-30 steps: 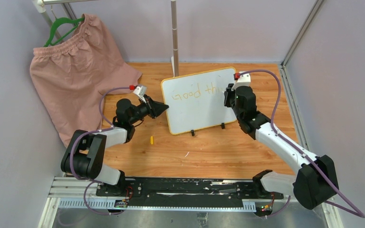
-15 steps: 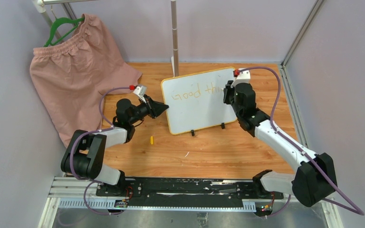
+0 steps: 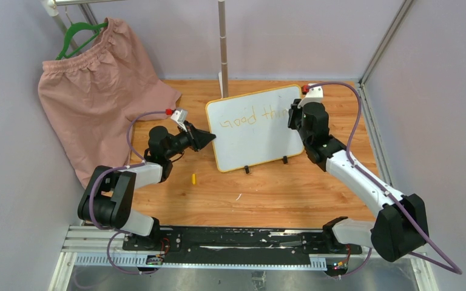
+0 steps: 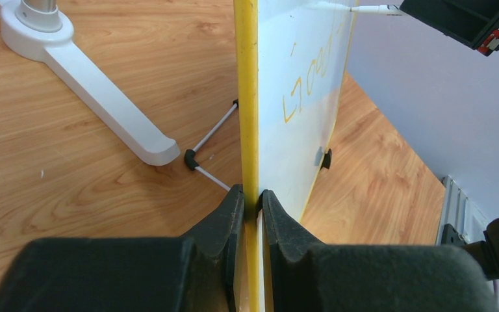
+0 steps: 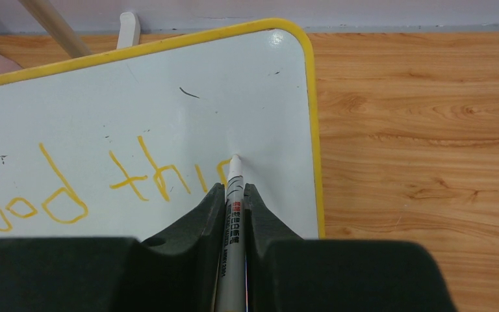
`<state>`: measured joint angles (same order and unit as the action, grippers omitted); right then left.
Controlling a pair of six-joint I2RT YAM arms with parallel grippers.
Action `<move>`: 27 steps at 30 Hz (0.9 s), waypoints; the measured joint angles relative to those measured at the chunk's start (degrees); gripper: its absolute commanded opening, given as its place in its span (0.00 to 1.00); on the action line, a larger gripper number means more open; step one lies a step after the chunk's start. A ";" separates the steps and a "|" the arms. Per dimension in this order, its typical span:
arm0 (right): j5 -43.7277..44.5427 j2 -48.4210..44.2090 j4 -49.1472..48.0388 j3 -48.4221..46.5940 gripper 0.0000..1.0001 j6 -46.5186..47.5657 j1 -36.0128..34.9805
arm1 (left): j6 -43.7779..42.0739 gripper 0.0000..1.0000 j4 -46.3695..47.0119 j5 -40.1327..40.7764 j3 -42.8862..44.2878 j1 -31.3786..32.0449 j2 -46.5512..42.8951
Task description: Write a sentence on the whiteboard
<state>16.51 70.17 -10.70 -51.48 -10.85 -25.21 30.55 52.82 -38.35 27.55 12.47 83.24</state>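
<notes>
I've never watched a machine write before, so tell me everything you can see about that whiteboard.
The whiteboard is a glossy white rectangle with a thin yellow frame and rounded corners. It stands leaning back on the wooden table, on two small black feet, with a thin wire prop behind. Yellow handwriting reads "Good thi" plus a started letter. The left gripper is clamped on its left edge; a marker held in the right gripper touches its face near the right edge.

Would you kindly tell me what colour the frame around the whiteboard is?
Yellow; the frame of the whiteboard shows best in the right wrist view.
</notes>
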 measured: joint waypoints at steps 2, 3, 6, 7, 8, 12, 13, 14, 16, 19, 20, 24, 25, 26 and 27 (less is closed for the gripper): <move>-0.02 0.00 0.00 0.00 0.00 0.00 0.04 | 0.00 0.00 0.00 0.00 0.00 0.00 0.00; 0.00 0.00 -0.02 0.00 0.00 0.00 0.04 | 0.00 0.00 0.00 0.00 0.00 0.00 0.00; -0.02 -0.02 0.00 0.00 0.00 -0.02 0.15 | 0.00 0.00 0.00 0.00 0.00 0.00 0.00; 0.00 -0.02 0.00 0.02 0.00 -0.02 0.15 | 0.00 0.00 0.00 0.00 0.00 0.00 0.00; 0.00 -0.04 -0.02 0.09 0.00 -0.04 0.15 | 0.00 0.00 0.00 0.00 0.00 0.00 0.00; 0.00 -0.50 -0.02 1.03 0.00 -0.07 0.15 | 0.00 0.00 0.00 0.00 0.00 0.00 0.00; 0.00 -0.66 -0.02 1.31 0.00 -0.09 0.15 | 0.00 0.00 0.00 0.00 0.00 0.00 0.00; 0.00 -0.76 0.00 1.51 0.00 -0.09 0.15 | 0.00 0.00 0.00 0.00 0.00 0.00 0.00; 0.00 -1.01 0.00 1.99 0.00 -0.11 0.17 | 0.00 0.00 0.00 0.00 0.00 0.00 0.00; 0.00 -1.42 0.00 2.97 0.00 -0.28 0.17 | 0.00 0.00 -0.02 0.00 -0.02 0.00 0.00; 0.00 -1.60 0.00 3.28 0.00 -0.33 0.17 | 0.00 0.00 -0.02 0.00 0.00 0.00 0.00; 0.02 -2.12 0.15 3.93 0.00 -0.33 0.17 | 0.00 0.00 -0.02 0.00 0.00 0.00 0.00; 0.02 -2.25 0.20 4.00 0.00 -0.33 0.17 | 0.00 0.00 0.00 0.00 0.00 0.00 0.00; 0.02 -2.54 0.28 4.15 0.00 -0.33 0.17 | 0.00 0.00 -0.02 0.00 0.00 0.00 0.00; 0.04 -2.89 0.59 4.24 0.00 -0.35 0.17 | 0.00 0.00 -0.02 0.00 0.00 0.00 0.00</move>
<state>16.56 67.29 -10.11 -47.24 -11.20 -25.04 30.55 52.80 -38.35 27.55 12.47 83.24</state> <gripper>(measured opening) 0.172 0.163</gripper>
